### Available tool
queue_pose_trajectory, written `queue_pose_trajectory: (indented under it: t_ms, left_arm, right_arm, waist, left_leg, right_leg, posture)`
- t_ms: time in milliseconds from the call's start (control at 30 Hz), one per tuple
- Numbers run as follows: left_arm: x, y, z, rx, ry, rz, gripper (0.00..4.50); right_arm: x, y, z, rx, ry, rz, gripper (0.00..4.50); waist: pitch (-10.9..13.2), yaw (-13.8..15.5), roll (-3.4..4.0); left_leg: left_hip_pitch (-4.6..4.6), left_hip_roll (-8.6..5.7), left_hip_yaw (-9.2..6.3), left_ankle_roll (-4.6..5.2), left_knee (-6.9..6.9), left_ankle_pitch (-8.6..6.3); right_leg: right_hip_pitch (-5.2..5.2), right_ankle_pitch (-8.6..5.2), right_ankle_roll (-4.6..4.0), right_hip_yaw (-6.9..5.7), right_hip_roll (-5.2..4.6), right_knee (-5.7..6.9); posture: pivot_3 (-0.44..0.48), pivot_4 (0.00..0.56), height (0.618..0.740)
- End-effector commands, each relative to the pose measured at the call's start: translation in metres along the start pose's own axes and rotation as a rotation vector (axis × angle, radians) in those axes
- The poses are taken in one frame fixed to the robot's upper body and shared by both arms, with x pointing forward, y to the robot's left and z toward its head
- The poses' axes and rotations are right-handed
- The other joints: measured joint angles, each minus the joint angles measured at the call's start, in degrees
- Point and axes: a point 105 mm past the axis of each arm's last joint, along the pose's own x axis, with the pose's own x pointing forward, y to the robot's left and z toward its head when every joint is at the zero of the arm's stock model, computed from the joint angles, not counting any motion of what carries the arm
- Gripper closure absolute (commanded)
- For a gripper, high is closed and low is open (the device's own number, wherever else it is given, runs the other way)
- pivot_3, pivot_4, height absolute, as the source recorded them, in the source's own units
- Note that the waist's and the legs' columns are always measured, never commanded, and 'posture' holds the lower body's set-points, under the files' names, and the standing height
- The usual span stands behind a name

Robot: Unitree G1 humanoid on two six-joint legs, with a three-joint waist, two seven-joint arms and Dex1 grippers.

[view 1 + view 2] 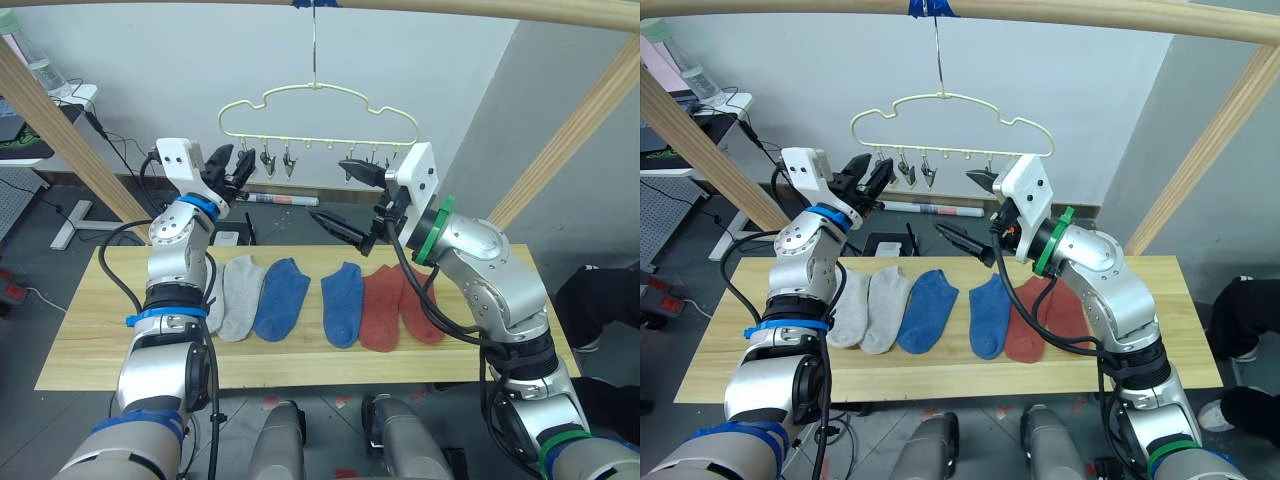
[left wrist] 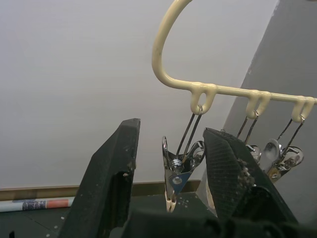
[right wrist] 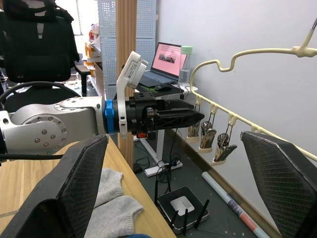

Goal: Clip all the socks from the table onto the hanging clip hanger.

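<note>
Socks of soft knit, six of them, lie in a row across the long light-wood plank table (image 1: 90,340): two light grey socks (image 1: 238,295) on my left, two blue socks (image 1: 283,298) in the middle, two rust-red socks (image 1: 384,305) on my right, each pair but the blue one touching or overlapping. Above and behind them I see the thin pale-yellow wire clip hanger (image 1: 318,112) with its wavy outline, hooked on the round wooden pole (image 1: 1060,18) overhead, silver clips (image 1: 923,171) dangling along its lower bar.

My left gripper (image 1: 230,166) is raised to the hanger's left end, fingers spread apart and empty; in the left wrist view the end clip (image 2: 176,174) hangs between the two black fingers (image 2: 111,183) without either one touching it. My right gripper (image 1: 344,200) is up near the hanger's right end, its fingers wide apart with nothing between them.
</note>
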Motion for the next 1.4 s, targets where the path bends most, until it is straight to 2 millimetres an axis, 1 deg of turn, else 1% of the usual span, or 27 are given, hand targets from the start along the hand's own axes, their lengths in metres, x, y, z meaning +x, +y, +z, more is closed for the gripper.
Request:
queue_pose_trajectory:
  t_ms: [33, 167, 233, 433, 567, 700, 800, 900, 933, 1100, 1233, 1400]
  left_arm:
    - [0.005, -0.002, 0.023, 0.024, -0.081, -0.012, 3.4]
    - [0.006, -0.003, 0.024, 0.025, -0.084, -0.017, 4.49]
    - [0.006, -0.003, 0.026, 0.026, -0.087, -0.019, 4.49]
    - [0.006, -0.003, 0.032, 0.04, -0.095, -0.024, 4.49]
    - [0.004, -0.002, 0.03, 0.055, -0.079, -0.021, 4.49]
    - [0.003, -0.007, 0.028, 0.081, -0.078, -0.043, 4.49]
    - [0.003, -0.005, 0.028, 0.091, -0.078, -0.024, 3.85]
    - [0.003, -0.004, 0.025, 0.075, -0.067, -0.019, 2.94]
    - [0.003, -0.005, 0.025, 0.073, -0.066, -0.021, 2.71]
    - [0.003, -0.005, 0.024, 0.071, -0.065, -0.019, 2.71]
    - [0.002, -0.004, 0.019, 0.023, -0.049, -0.011, 2.71]
    - [0.001, -0.004, 0.012, 0.014, -0.026, -0.021, 2.71]
  right_arm:
    - [0.0, 0.002, 0.016, -0.026, -0.054, 0.01, 0.0]
    - [0.0, 0.001, 0.016, -0.022, -0.053, 0.006, 0.0]
    - [0.0, 0.001, 0.015, -0.02, -0.05, 0.006, 0.0]
    - [-0.006, -0.001, 0.005, -0.008, -0.019, -0.007, 0.0]
    - [-0.008, -0.001, 0.001, -0.004, -0.007, -0.014, 0.0]
    - [-0.007, -0.002, 0.0, -0.007, -0.005, -0.017, 0.0]
    - [-0.007, -0.002, 0.0, -0.008, -0.002, -0.016, 0.0]
    - [-0.007, -0.002, 0.0, -0.007, -0.002, -0.015, 0.0]
    - [-0.007, -0.002, 0.0, -0.007, -0.002, -0.014, 0.0]
    - [-0.007, -0.001, 0.0, -0.006, -0.002, -0.011, 0.0]
    - [-0.006, 0.0, 0.002, -0.009, -0.004, -0.003, 0.0]
    - [-0.006, 0.0, 0.003, -0.011, -0.006, -0.002, 0.0]
  waist:
    - [0.0, 0.0, 0.0]
    - [0.0, 0.0, 0.0]
    - [0.0, -0.01, 0.0]
    - [0.0, 0.03, 0.0]
    - [0.0, 0.05, 0.0]
    - [0.0, 0.07, 0.0]
    - [0.0, 0.07, 0.0]
    - [0.0, 0.07, 0.0]
    - [0.0, 0.07, 0.0]
    - [0.0, 0.07, 0.0]
    - [0.0, 0.07, 0.0]
    - [0.0, 0.07, 0.0]
  left_leg:
    - [0.0, 0.0, 0.0, 0.0, 0.0, 0.0]
    - [0.0, 0.0, 0.0, 0.0, 0.01, 0.0]
    - [0.0, 0.0, 0.0, 0.0, 0.01, 0.0]
    - [0.0, 0.0, 0.0, 0.0, 0.01, 0.0]
    - [0.0, -0.01, 0.0, 0.0, 0.01, 0.0]
    - [0.0, 0.0, -0.01, 0.0, 0.02, 0.0]
    - [0.0, -0.01, -0.01, 0.0, 0.02, 0.0]
    - [0.0, -0.01, -0.01, 0.0, 0.02, 0.0]
    - [0.0, -0.01, -0.01, 0.0, 0.02, 0.0]
    - [0.0, -0.01, -0.01, 0.0, 0.03, 0.0]
    - [0.0, -0.01, -0.01, 0.0, 0.04, 0.0]
    - [0.0, -0.01, -0.01, 0.0, 0.04, 0.0]
  right_leg:
    - [0.0, 0.0, 0.0, 0.0, 0.0, 0.0]
    - [0.0, 0.0, 0.0, 0.0, 0.0, 0.01]
    - [0.0, 0.0, 0.0, 0.01, 0.0, 0.01]
    - [0.0, 0.0, 0.0, 0.0, 0.0, 0.02]
    - [0.0, 0.0, 0.0, 0.01, 0.0, 0.02]
    - [0.0, 0.0, 0.0, 0.0, 0.0, 0.03]
    - [0.0, 0.0, 0.0, 0.0, 0.0, 0.03]
    - [0.0, 0.0, 0.0, 0.01, 0.0, 0.03]
    - [0.0, 0.0, 0.0, 0.01, 0.0, 0.04]
    - [0.0, 0.0, 0.0, 0.0, 0.0, 0.05]
    - [0.0, 0.0, 0.0, 0.0, 0.0, 0.05]
    - [0.0, 0.0, 0.0, 0.0, 0.0, 0.06]
  posture:
    - [-0.028, 0.258, 0.74]
    - [-0.026, 0.259, 0.74]
    - [-0.025, 0.26, 0.74]
    - [-0.019, 0.265, 0.74]
    - [-0.015, 0.267, 0.74]
    - [-0.013, 0.265, 0.74]
    - [-0.013, 0.265, 0.74]
    - [-0.013, 0.267, 0.74]
    - [-0.012, 0.265, 0.74]
    - [-0.011, 0.264, 0.74]
    - [-0.011, 0.261, 0.74]
    - [-0.012, 0.258, 0.74]
